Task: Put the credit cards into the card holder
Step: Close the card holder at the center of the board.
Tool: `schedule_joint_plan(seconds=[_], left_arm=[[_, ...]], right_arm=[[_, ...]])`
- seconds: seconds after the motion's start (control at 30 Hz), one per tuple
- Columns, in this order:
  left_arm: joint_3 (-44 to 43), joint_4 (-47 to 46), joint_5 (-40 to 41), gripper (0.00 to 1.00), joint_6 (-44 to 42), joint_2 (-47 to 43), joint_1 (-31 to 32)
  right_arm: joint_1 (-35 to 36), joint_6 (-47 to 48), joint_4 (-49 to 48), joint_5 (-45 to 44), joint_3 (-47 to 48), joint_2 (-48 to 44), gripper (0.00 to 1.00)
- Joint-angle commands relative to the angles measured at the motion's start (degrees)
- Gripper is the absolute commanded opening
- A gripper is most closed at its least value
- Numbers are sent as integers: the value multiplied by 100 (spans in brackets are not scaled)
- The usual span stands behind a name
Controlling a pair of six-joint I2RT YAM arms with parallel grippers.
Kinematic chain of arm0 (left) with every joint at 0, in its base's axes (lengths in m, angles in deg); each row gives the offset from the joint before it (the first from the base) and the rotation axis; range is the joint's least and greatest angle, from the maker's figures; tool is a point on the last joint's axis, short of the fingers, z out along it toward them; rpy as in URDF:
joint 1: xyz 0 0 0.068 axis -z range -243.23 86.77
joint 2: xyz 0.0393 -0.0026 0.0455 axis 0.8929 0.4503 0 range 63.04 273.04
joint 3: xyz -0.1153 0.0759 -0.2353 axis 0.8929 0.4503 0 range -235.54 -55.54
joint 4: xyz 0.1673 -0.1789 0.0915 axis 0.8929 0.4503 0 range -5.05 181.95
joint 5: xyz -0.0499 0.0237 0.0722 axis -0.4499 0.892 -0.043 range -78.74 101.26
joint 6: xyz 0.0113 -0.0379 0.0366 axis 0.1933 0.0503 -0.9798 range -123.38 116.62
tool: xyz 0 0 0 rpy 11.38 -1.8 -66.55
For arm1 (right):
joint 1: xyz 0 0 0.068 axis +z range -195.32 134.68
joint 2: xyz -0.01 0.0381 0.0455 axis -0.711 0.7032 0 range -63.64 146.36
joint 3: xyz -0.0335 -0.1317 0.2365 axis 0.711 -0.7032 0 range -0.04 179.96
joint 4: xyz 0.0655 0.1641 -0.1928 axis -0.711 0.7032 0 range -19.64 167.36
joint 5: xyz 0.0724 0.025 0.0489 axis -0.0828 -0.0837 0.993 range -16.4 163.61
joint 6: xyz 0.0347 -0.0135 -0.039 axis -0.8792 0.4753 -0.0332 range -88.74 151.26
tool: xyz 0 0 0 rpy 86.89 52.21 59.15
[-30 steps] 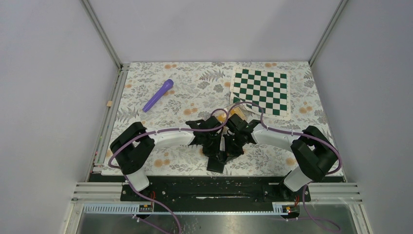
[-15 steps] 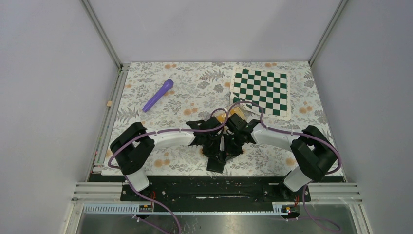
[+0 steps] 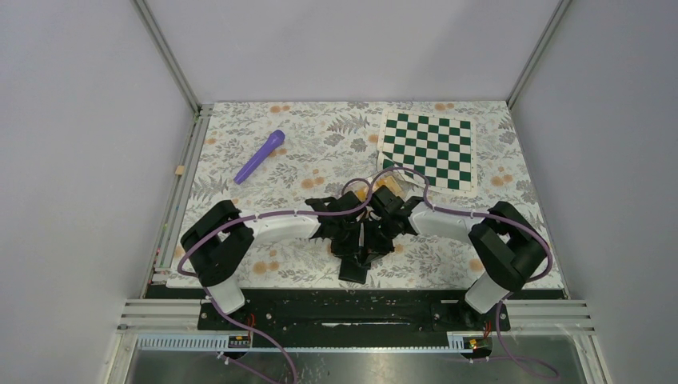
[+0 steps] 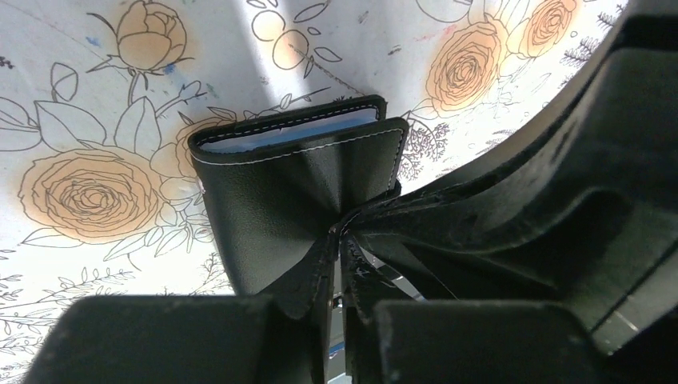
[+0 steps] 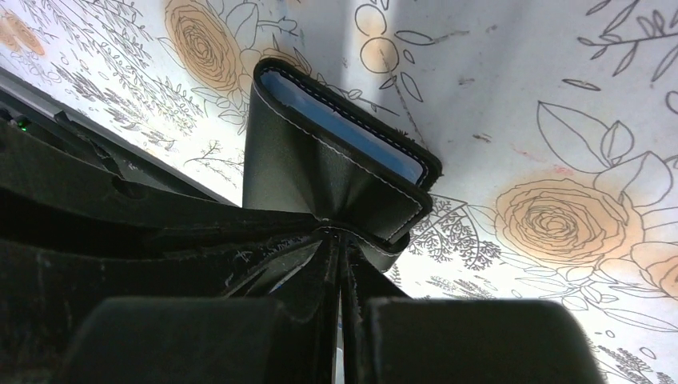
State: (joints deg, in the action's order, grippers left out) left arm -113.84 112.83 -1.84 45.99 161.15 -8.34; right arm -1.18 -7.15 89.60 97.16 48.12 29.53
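Item: black card holder (image 4: 296,184), blue lining, near centre of surface (image 4: 96,80). I had left hand (image 4: 336,248) and right hand (image 5: 337,248) each pinched tight on one flap.

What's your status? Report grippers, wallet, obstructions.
Left gripper, right gripper both shut on wallet. Blue lining showing between its leaves. Purple stick and chequered mat far off, nothing in the way.

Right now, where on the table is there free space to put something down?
Free: the back strip of the floral cloth between the purple stick and the chequered mat, and the left side just nearer than that stick. Crowded: the near centre, where the left pincer and right pincer both clamp the card holder.
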Motion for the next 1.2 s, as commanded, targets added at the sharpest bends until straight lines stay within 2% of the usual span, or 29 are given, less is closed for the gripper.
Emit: schedule_joint_plan(seconds=[0.0, 0.07, 0.2, 0.33, 0.57, 0.63, 0.73, 0.8, 1.0, 1.17], left_arm=[[21, 25, 689, 9, -507, 202, 122], [26, 33, 741, 17, -491, 150, 128], [45, 44, 842, 22, -434, -8, 129], [56, 37, 842, 21, -410, -34, 127], [165, 2, 920, 10, -318, -95, 132], [183, 27, 1010, 11, -297, -148, 125], [196, 73, 1136, 21, -263, -207, 120], [219, 82, 1195, 24, -233, -262, 130], [306, -21, 1268, 23, -201, -449, 126], [417, -177, 1263, 17, -182, -609, 118]], right_arm=[[68, -61, -187, 4, -1, 307, 0], [68, -61, -159, -50, -50, 303, 0], [61, -69, -142, -93, -159, 297, 0], [64, -61, -145, -105, -209, 266, 0], [68, -51, -140, -86, -202, 339, 0], [68, -52, -141, -64, -195, 358, 0], [64, -49, -140, -62, -200, 361, 0], [67, -52, -147, -62, -192, 354, 0], [66, -52, -149, -56, -202, 370, 0], [68, -60, -141, -45, -179, 371, 0]])
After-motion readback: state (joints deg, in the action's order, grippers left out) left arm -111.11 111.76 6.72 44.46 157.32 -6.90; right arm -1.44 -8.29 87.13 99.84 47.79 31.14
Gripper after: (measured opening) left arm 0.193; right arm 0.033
